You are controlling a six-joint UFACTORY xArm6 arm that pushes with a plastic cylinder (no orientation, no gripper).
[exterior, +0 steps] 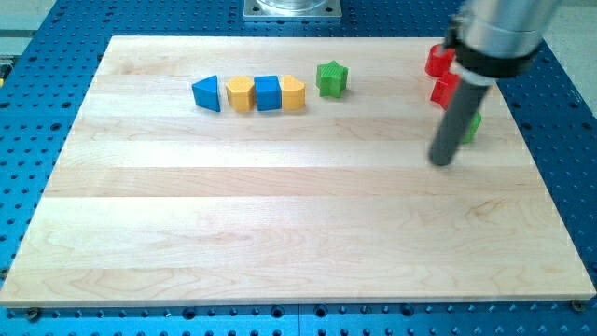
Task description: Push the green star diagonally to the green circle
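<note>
Green star [331, 78] near the far edge of the table [280, 233], a little right of centre, at the right end of a row: blue triangle [207, 93], yellow block [241, 94], blue cube [268, 93], yellow block [293, 94], then a small gap, then the star. Green circle [474, 126] close to the right edge, lower than the star and mostly hidden behind the rod. Two red blocks [440, 75] just above it, also partly covered. No pincer on this arm, so neither apart nor together: only a dark rod ending in my tip [443, 162], moving just beside the circle on its lower left. Star well apart from the tip, up and to the left. Line from star to circle down and rightward, so contact needed on the star's upper-left side, probably by way of the far edge. Bare wood between star and circle. Nearest hazards: the yellow block by the star, likely to be nudged on approach, and the red blocks close to the circle at the finish.
</note>
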